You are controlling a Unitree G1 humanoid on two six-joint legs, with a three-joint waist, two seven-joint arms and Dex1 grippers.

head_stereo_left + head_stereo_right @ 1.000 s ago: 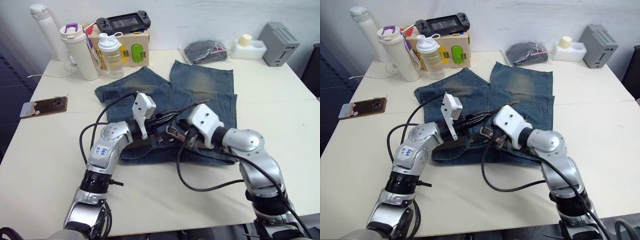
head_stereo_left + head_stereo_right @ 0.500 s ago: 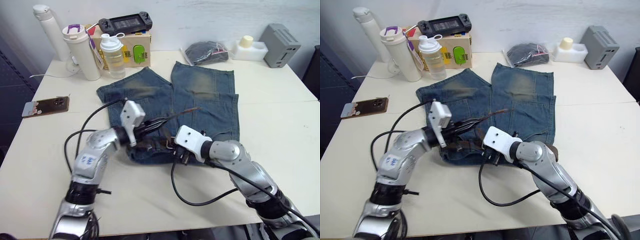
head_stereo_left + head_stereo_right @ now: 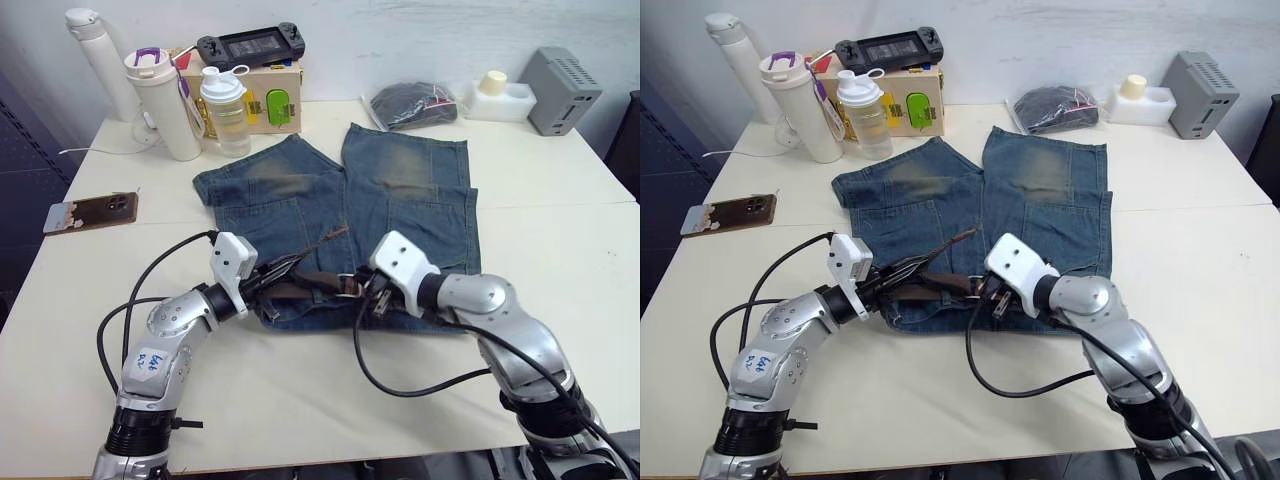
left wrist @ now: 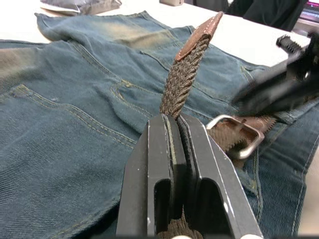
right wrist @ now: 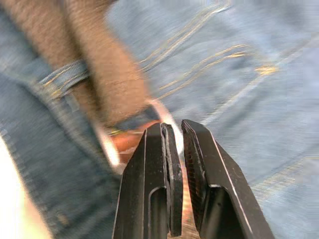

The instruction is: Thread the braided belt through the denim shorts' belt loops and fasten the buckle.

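Note:
The denim shorts [image 3: 405,190] lie flat on the table, waistband toward me. The braided belt [image 4: 183,79] runs along the waistband, and its brown tip [image 3: 333,236] sticks up over the shorts. My left gripper [image 3: 272,283] is shut on the belt just behind that tip, as the left wrist view shows [image 4: 173,119]. The silver buckle [image 3: 348,286] lies at the waistband's middle, and my right gripper [image 3: 372,292] is nearly shut just above it [image 5: 160,113]. In the right wrist view the belt passes under a belt loop [image 5: 64,79].
A phone [image 3: 88,212] lies at the left edge. A white tumbler [image 3: 162,100], a shaker bottle [image 3: 224,105] and a wooden box [image 3: 270,95] stand at the back left. A bagged dark bundle [image 3: 410,103], a white container [image 3: 495,95] and a grey box [image 3: 565,88] sit at the back right.
My left gripper has drawn back to the left and toward me with the belt end, whose tip now sits lower. The right gripper stays at the buckle.

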